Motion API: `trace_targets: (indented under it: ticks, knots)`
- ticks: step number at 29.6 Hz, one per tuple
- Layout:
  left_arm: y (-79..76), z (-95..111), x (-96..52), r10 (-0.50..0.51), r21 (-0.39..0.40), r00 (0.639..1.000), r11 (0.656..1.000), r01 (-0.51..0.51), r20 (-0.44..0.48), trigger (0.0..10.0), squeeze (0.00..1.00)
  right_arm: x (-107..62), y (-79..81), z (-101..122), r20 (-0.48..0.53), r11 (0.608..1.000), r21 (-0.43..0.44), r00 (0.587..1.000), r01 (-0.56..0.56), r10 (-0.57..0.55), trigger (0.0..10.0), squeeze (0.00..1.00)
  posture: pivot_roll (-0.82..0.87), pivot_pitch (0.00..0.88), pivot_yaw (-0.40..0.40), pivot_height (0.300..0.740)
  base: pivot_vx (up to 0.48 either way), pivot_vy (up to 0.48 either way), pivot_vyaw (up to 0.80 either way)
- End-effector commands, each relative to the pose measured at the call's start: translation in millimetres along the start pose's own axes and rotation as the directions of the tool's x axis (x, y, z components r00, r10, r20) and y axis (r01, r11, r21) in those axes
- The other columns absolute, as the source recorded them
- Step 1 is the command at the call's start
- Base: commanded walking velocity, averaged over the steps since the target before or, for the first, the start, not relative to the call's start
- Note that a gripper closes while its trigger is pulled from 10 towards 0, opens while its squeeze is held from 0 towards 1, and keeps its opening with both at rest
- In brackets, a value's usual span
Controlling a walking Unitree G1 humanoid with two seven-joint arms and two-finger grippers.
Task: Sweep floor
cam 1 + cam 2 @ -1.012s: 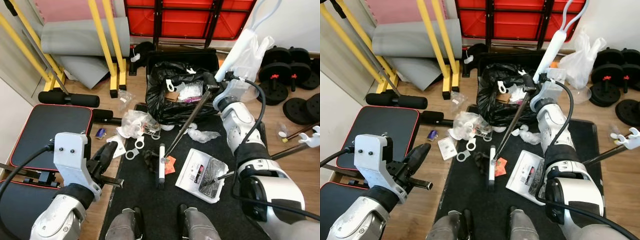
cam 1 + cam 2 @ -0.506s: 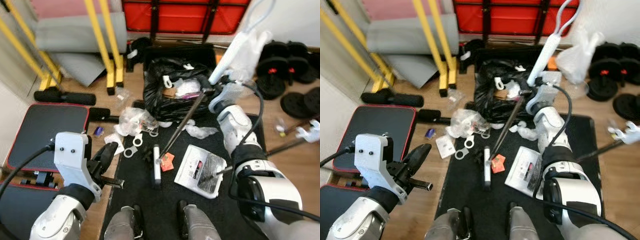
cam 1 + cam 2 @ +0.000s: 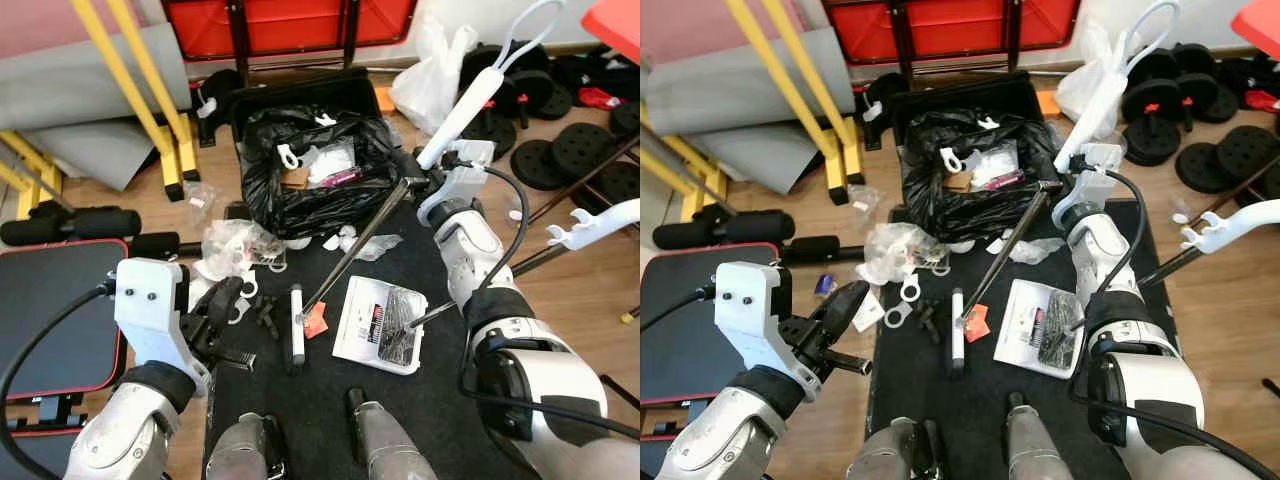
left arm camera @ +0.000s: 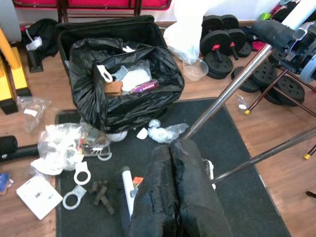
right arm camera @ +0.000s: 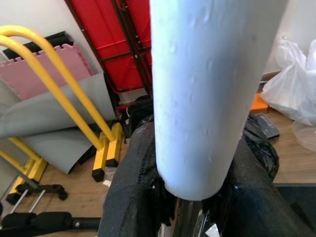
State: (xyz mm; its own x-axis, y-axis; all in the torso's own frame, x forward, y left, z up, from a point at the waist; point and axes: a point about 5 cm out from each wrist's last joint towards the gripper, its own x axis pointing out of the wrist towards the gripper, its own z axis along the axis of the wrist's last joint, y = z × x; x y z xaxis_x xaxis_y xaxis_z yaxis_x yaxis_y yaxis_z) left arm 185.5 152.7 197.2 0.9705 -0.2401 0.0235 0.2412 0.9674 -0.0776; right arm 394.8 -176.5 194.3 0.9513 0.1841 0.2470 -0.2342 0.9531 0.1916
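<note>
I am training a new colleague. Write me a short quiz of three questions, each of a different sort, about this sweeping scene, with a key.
1. True or false: the right gripper is shut on the broom handle.
2. Where does the broom head rest? A) on the wooden floor B) on the black mat C) inside the black trash bag
3. Fill in: beside the broom head, on the robot's right, lies a white ____.

Key: 1 true; 2 B; 3 dustpan.
</note>
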Motion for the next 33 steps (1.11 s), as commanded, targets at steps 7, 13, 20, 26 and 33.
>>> trace_targets:
  ticks: [7, 13, 20, 26, 33]
  knots:
    - [0.4, -4.8, -0.5, 0.035, -0.011, 0.999, 0.999, -0.035, -0.029, 10.0, 0.00, 4.5, 5.4, 12.1, 0.050, 0.998, -0.054, 0.998, -0.032, 0.035, 10.0, 0.00, 0.03, 0.308, -0.030, 0.740, 0.000, 0.000, -0.80]
    - [-0.8, -5.4, 2.0, 0.027, -0.014, 0.999, 1.000, -0.028, -0.024, 10.0, 0.00, 9.3, 22.0, 18.0, 0.069, 0.987, -0.092, 0.988, -0.130, 0.137, 10.0, 0.00, 0.02, 0.298, -0.031, 0.740, 0.000, 0.000, -0.80]
    - [-1.7, -5.7, 3.2, 0.026, -0.016, 0.999, 1.000, -0.026, -0.021, 10.0, 0.00, 9.6, 28.3, 16.2, 0.053, 0.978, -0.129, 0.983, -0.166, 0.174, 10.0, 0.00, 0.02, 0.290, -0.034, 0.740, 0.000, 0.000, -0.69]
    - [-2.1, -5.9, 3.6, 0.026, -0.018, 0.999, 0.999, -0.027, -0.019, 10.0, 0.00, 12.5, 24.1, 20.8, 0.044, 0.978, -0.157, 0.989, -0.135, 0.143, 10.0, 0.00, 0.01, 0.287, -0.037, 0.740, 0.000, 0.000, 0.00]
    - [-2.9, -6.3, 4.0, 0.027, -0.018, 0.999, 0.999, -0.028, -0.019, 10.0, 0.00, 17.0, 29.9, 37.5, 0.140, 0.983, -0.025, 0.973, -0.183, 0.185, 10.0, 0.00, 0.01, 0.292, -0.038, 0.740, 0.000, 0.000, 0.00]
